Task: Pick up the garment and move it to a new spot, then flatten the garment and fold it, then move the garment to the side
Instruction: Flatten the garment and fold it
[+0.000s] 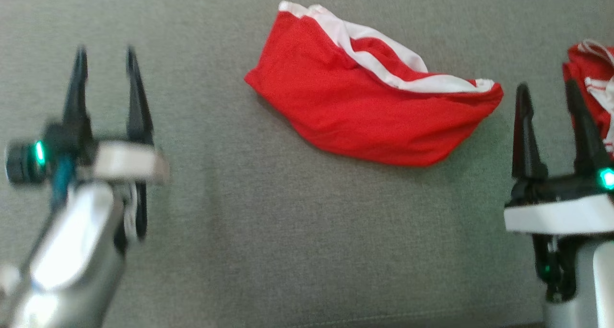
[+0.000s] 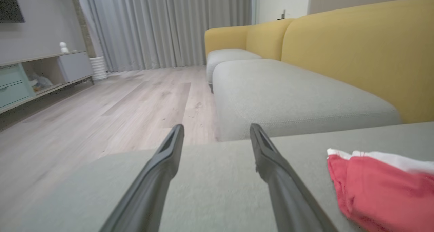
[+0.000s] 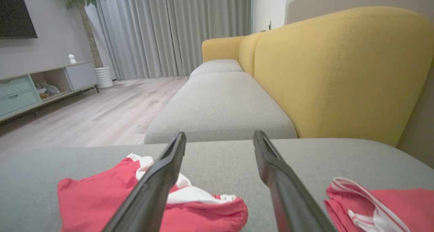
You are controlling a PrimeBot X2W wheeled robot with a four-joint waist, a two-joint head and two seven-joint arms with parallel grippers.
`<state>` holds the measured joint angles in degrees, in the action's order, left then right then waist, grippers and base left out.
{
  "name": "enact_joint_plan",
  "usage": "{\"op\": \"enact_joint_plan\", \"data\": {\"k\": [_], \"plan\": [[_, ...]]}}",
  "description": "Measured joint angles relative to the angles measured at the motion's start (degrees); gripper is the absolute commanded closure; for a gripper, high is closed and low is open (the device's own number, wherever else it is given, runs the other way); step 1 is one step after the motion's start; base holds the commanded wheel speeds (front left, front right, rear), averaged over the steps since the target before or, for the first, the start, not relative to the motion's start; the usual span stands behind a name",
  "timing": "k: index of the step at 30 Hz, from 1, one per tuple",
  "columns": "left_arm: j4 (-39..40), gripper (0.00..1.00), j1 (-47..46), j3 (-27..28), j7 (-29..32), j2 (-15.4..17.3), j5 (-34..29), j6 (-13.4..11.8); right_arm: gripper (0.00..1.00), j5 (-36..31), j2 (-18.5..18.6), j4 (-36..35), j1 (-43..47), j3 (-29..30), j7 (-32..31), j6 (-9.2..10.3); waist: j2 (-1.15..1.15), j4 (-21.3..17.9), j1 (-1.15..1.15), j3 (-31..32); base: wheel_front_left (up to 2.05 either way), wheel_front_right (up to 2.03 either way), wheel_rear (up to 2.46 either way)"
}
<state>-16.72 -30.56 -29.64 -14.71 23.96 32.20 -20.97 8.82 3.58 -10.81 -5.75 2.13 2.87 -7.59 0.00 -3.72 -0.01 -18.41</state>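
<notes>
A crumpled red garment (image 1: 364, 102) with white trim lay on a grey upholstered surface (image 1: 268, 232), apart from the robot's left gripper (image 1: 105, 54) and right gripper (image 1: 547, 86), both spread wide and empty, with a second red-and-white garment (image 1: 587, 74) just behind the right gripper's fingers.

Head view looks down on grey cushion (image 1: 268, 232); both wrist views low, facing yellow sofa (image 2: 356, 49); all share red garment (image 1: 355, 107).

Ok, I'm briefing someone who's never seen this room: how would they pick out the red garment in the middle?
At the near end of the yellow-backed sofa lies a grey cushion. Mid-cushion sits the crumpled red garment; its broad white band sets it apart from the corded red garment at the right edge.
</notes>
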Motion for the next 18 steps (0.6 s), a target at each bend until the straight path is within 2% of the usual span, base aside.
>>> {"op": "enact_joint_plan", "data": {"k": [3,6,10,18], "plan": [[5.8,0.00,7.8,0.0,0.4,1.4,0.0,-3.5,0.00,0.1,-0.2,-1.1,3.1,-0.1,-1.4,0.00,0.00,0.8,-0.01,1.9,0.00,0.00,0.00],[10.3,0.00,13.3,-0.2,2.1,2.4,0.0,-6.0,0.00,0.2,-0.5,-1.4,6.0,-0.1,-2.2,0.00,0.00,1.4,-0.01,3.4,0.00,0.00,0.00],[13.3,0.00,17.0,-0.5,4.1,2.9,0.4,-7.3,0.00,0.8,-0.9,-1.7,7.9,-0.3,-3.0,0.00,0.00,1.9,0.00,4.6,0.00,0.00,0.00],[15.3,0.00,18.0,-1.6,5.2,3.6,0.7,-7.5,0.00,1.3,-0.9,-2.0,7.9,-0.3,-3.9,0.00,0.00,2.0,0.01,5.2,0.00,0.00,0.00]]}}
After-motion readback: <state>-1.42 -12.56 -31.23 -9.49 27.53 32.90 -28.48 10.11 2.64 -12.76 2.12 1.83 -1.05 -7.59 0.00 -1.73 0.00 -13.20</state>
